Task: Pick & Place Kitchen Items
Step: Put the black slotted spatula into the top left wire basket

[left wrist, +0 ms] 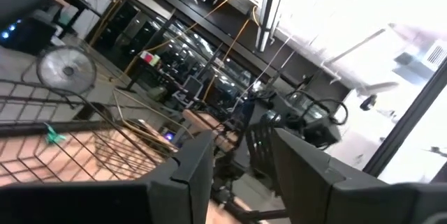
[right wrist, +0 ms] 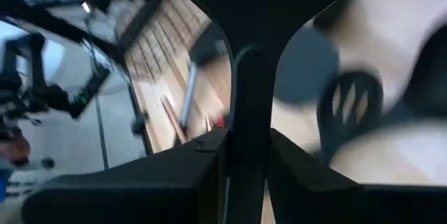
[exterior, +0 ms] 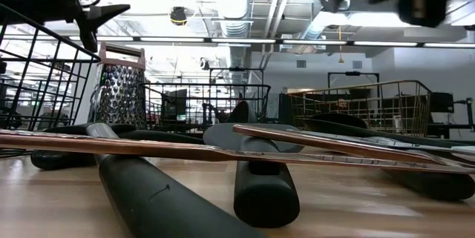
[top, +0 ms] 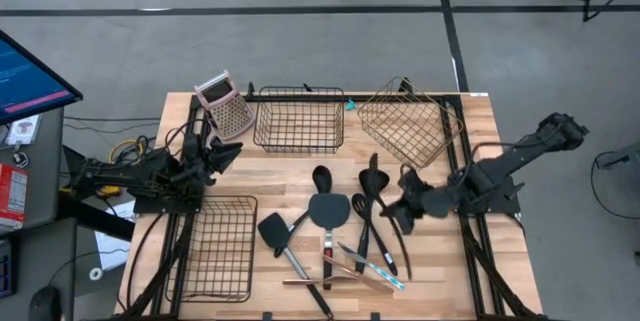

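Handle of a black utensil [right wrist: 246, 112] sits pinched in my right claw [top: 402, 204], its long axis running from 12 to 6 off the surface [top: 480, 261], with the gold wire basket [top: 410, 126] at 12 and my left claw [top: 222, 153], parted and empty, far at 9.

The worktop [top: 300, 166] is pale, smooth planked wood. The baskets [top: 299, 119] are thin wire, one gold, the others dark. The grater [exterior: 119, 94] is shiny perforated metal. The spatulas [top: 327, 209] look matt black plastic; the tongs [exterior: 223, 151] are coppery, polished metal.
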{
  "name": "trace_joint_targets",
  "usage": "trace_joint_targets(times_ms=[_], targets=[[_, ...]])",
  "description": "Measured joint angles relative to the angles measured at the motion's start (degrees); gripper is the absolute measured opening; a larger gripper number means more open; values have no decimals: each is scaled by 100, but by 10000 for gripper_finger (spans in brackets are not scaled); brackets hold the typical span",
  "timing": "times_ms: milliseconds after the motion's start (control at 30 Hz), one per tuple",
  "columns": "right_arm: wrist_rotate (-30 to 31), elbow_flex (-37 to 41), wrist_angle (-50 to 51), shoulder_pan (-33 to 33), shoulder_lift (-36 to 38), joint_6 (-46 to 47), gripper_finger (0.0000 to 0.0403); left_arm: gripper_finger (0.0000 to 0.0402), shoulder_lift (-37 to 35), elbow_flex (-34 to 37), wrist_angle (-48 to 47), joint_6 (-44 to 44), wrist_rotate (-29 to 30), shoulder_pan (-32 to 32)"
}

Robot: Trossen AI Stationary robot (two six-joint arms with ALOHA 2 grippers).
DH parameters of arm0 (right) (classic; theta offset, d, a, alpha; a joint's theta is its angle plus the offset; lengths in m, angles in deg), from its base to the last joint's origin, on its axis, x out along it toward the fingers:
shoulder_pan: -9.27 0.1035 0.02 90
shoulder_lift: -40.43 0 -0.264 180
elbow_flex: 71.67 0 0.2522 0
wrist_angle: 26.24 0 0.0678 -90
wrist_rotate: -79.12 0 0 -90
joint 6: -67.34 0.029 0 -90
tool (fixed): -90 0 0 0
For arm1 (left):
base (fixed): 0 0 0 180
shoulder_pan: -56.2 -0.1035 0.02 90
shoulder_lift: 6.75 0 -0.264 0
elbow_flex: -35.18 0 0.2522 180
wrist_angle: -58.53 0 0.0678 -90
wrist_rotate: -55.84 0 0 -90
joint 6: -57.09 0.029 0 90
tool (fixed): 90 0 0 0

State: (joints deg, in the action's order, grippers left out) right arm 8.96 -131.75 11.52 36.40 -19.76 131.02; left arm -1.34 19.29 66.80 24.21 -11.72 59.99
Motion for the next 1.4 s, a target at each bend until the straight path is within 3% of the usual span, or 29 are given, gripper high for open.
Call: trace_joint_targets(times_ms=[267, 567, 767, 967, 1167, 1400], targets=[[-276, 0, -1582, -1371, -112, -1756, 61, 133, 474, -238, 36, -367, -139, 0], [-860, -13, -3121, -2313, -243, -2733, 61, 148, 2700, -1526, 45, -317, -578, 0], [-1141, -11, -3942, -2597, -583, -2907, 61, 186, 4408, -2464, 128, -308, -934, -37], [-1608, -255, -4277, -2736, -995, -2992, 61, 224, 5665, -3094, 431, -303, -1493, -313], [-1868, -775, -4272, -2730, -1416, -3298, 61, 238, 6455, -3404, 1147, -317, -2307, -633], [-2008, -1254, -4261, -2743, -1823, -3610, 61, 237, 6860, -3677, 1619, -291, -2735, -715]])
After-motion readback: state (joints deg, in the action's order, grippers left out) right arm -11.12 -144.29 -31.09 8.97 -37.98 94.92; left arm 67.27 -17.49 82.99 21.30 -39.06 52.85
